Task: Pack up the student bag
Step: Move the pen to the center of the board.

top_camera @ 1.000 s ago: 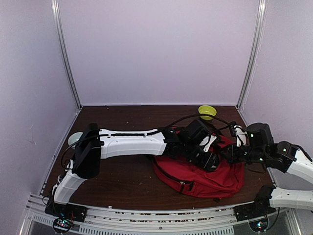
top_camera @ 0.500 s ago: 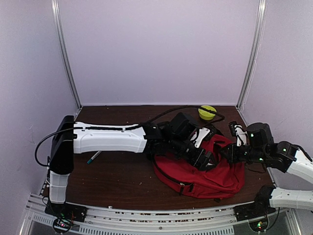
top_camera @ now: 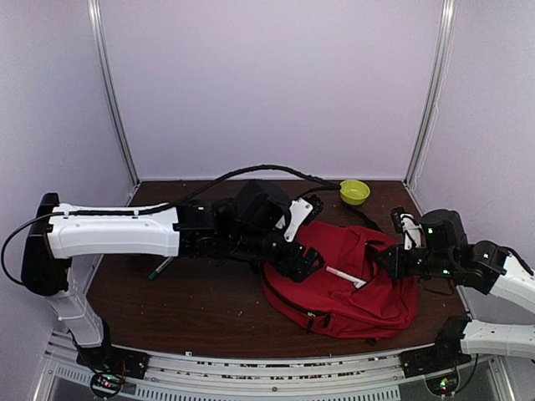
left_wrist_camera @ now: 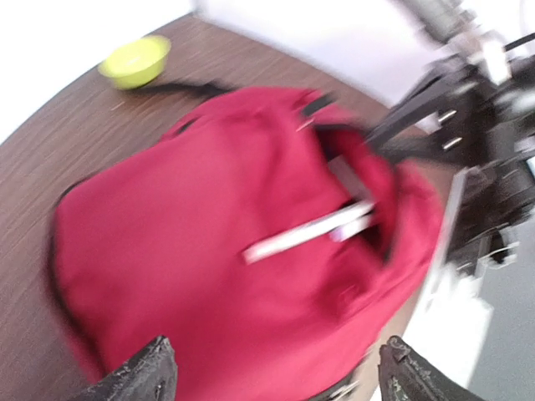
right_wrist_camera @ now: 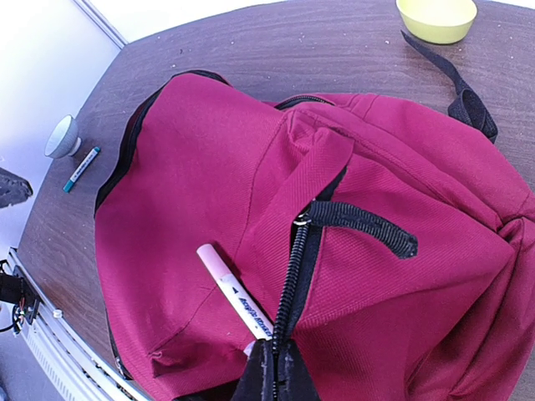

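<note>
The student bag [top_camera: 359, 296], a red backpack, lies on the right half of the table; it also fills the left wrist view [left_wrist_camera: 192, 225] and the right wrist view [right_wrist_camera: 201, 184]. A pink and white marker [top_camera: 344, 276] [left_wrist_camera: 305, 234] [right_wrist_camera: 234, 292] lies on the red fabric with one end in the open zipper slit. My left gripper [top_camera: 308, 242] [left_wrist_camera: 276, 376] hangs open above the left part of the bag, with nothing between its fingers. At the bag's right side my right gripper [top_camera: 386, 261] [right_wrist_camera: 276, 372] is shut on the black zipper edge of the bag.
A yellow-green bowl [top_camera: 354, 191] [left_wrist_camera: 135, 62] [right_wrist_camera: 436, 17] stands at the back right. A teal pen [top_camera: 160, 268] [right_wrist_camera: 81, 168] lies on the table at the left, with a small white cup [right_wrist_camera: 63, 136] beside it. A black strap [right_wrist_camera: 456, 83] trails behind the bag.
My left gripper has opened and drawn back to the left, away from the bag's opening. The pink marker now lies at the zipper slit. The right gripper has not moved.
</note>
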Controlling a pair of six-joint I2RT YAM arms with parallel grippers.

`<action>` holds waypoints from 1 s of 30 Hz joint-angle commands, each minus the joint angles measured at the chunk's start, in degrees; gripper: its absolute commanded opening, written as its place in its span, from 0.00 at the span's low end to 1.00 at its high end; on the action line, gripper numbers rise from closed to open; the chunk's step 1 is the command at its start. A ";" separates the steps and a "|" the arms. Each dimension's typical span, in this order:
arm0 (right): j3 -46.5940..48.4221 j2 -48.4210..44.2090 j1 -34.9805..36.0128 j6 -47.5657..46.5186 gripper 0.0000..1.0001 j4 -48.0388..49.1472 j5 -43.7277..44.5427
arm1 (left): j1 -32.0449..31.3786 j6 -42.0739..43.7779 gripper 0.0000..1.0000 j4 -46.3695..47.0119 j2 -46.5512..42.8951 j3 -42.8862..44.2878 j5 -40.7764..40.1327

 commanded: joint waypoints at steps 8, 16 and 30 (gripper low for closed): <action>2.04 2.13 0.42 0.43 0.00 1.29 -0.36 | 9.90 -4.78 0.82 -16.07 -12.64 -15.54 -16.56; 2.61 2.87 0.44 0.46 0.00 1.26 -0.79 | 23.68 -5.79 0.82 -18.98 -18.72 -27.77 -14.90; 2.73 2.77 0.44 0.92 0.00 0.46 -0.59 | 43.38 -7.80 0.84 -13.48 -19.21 -36.15 -7.55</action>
